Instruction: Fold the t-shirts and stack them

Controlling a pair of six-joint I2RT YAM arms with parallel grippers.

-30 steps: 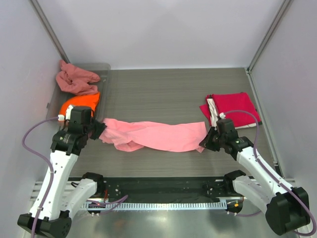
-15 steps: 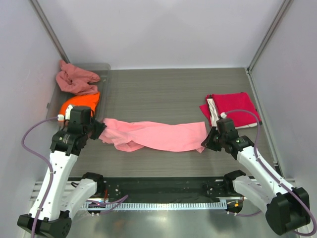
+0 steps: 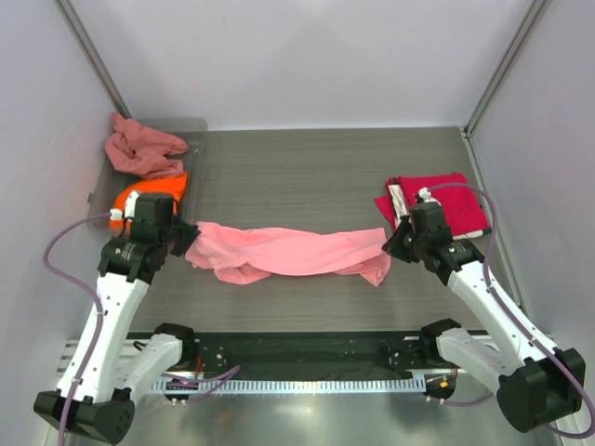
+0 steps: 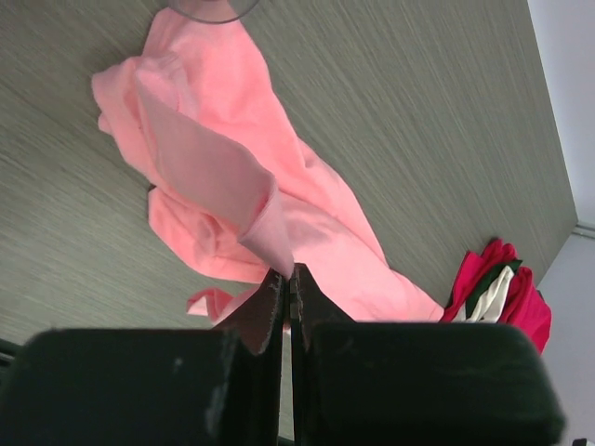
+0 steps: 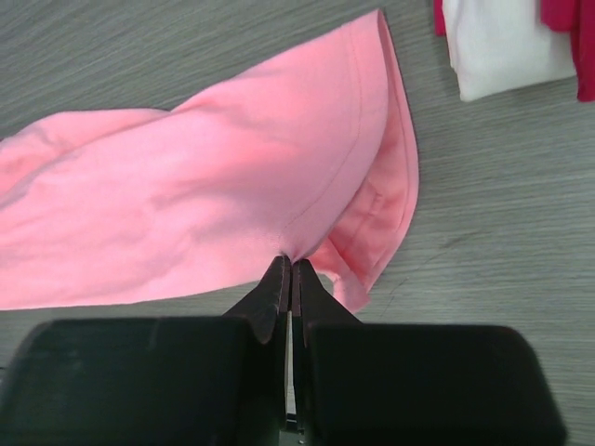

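Pink jersey cloth, soft, light and limp: the light pink t-shirt (image 3: 288,253) lies twisted into a rope-like band across the middle of the table (image 3: 307,167), running from 9 o'clock to 3 o'clock in the top view. Such fabric will probably sag and bunch wherever it is unsupported, and it is not fragile. It is best taken at two well-separated points on a hem or seam, where doubled cloth gives the jaws purchase, then drawn taut to flatten it.

The left gripper (image 4: 286,283) is pinched together on a raised fold at the shirt's 9 o'clock end. The right gripper (image 5: 290,274) is clamped on the stitched hem at the 3 o'clock end. Both arms reach forward from their bases with elbows bent and wrists low, turned inward to face each other across the garment.

A folded crimson red t-shirt (image 3: 451,195) and a white t-shirt (image 3: 402,206) are stacked at 2 o'clock, just beyond the right wrist. At 10 o'clock the grey tray (image 3: 197,130) holds the orange t-shirt (image 3: 153,192) and the dusty rose t-shirt (image 3: 139,149), both crumpled.
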